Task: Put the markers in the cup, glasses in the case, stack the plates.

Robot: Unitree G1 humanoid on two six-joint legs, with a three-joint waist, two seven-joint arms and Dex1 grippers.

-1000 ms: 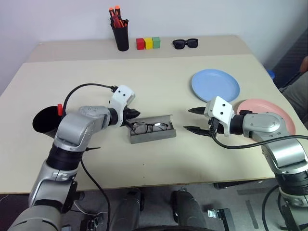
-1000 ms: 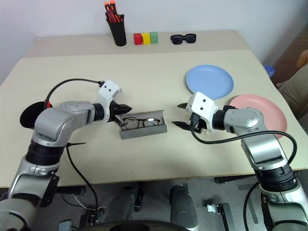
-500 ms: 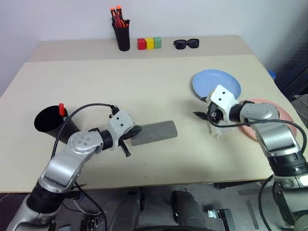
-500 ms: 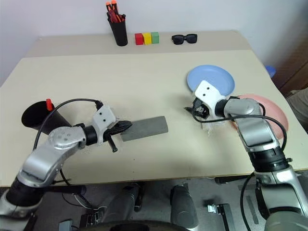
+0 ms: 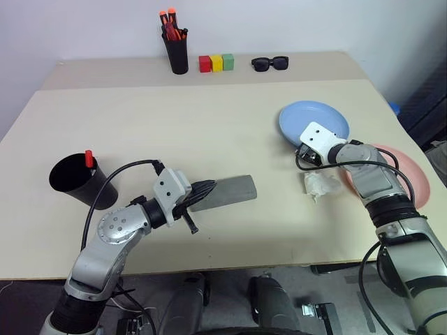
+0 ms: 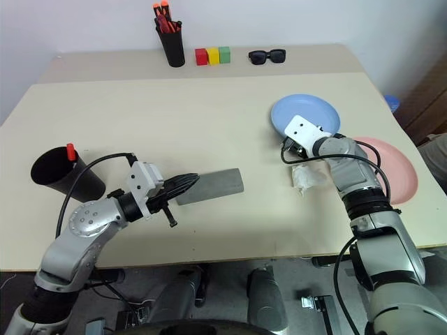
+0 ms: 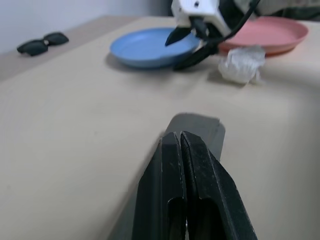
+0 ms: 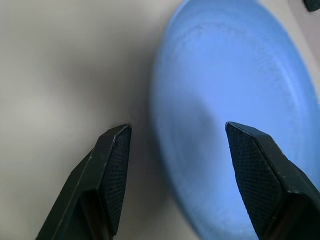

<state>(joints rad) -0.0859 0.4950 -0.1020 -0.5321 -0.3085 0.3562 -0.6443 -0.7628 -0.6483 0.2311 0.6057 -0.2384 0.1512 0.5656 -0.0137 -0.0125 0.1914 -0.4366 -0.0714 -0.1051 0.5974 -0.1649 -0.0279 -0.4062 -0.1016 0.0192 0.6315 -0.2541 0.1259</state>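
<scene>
Beige table (image 5: 209, 125) (two joined tops) against a pale wall (image 5: 279, 21).

We see bare table (image 5: 209, 132) open between case (image 5: 227, 192) and blue plate (image 5: 318, 120), crumpled tissue (image 5: 318, 184) crowding the pink plate (image 5: 408, 174), black cup (image 5: 77, 180) well apart.

A beige table (image 5: 209, 132) is placed against a plain pale wall (image 5: 293, 24), and grey floor (image 5: 349, 293) is seen below.
</scene>
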